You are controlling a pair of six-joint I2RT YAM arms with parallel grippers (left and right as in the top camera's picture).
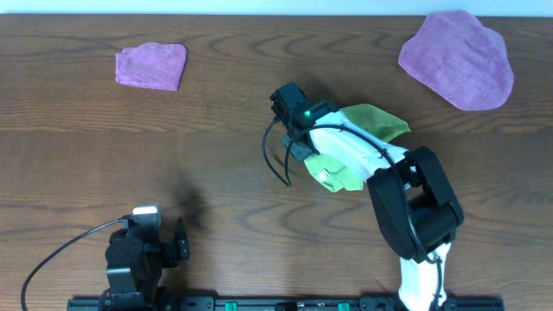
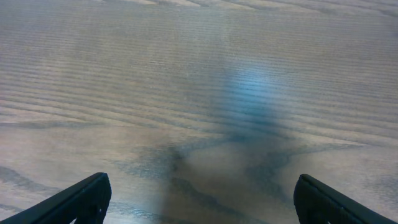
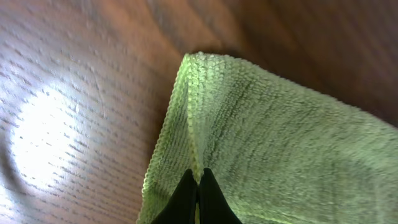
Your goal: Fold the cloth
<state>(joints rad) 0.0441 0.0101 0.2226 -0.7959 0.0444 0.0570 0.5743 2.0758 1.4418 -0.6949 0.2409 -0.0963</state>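
The lime-green cloth point(image 1: 371, 123) lies bunched at the table's middle right, mostly hidden under my right arm; a white tag point(image 1: 323, 176) shows at its near corner. In the right wrist view the cloth point(image 3: 280, 155) covers the right and lower part of the frame. My right gripper point(image 3: 198, 180) is shut on the cloth's edge, pinching a fold. In the overhead view the right gripper point(image 1: 304, 147) sits at the cloth's left end. My left gripper point(image 2: 199, 199) is open and empty above bare wood; it rests near the front left point(image 1: 143, 246).
A small folded purple cloth point(image 1: 152, 66) lies at the back left. A large purple cloth point(image 1: 458, 59) lies at the back right. A black cable point(image 1: 276, 160) loops beside the right wrist. The table's far edge runs along the top.
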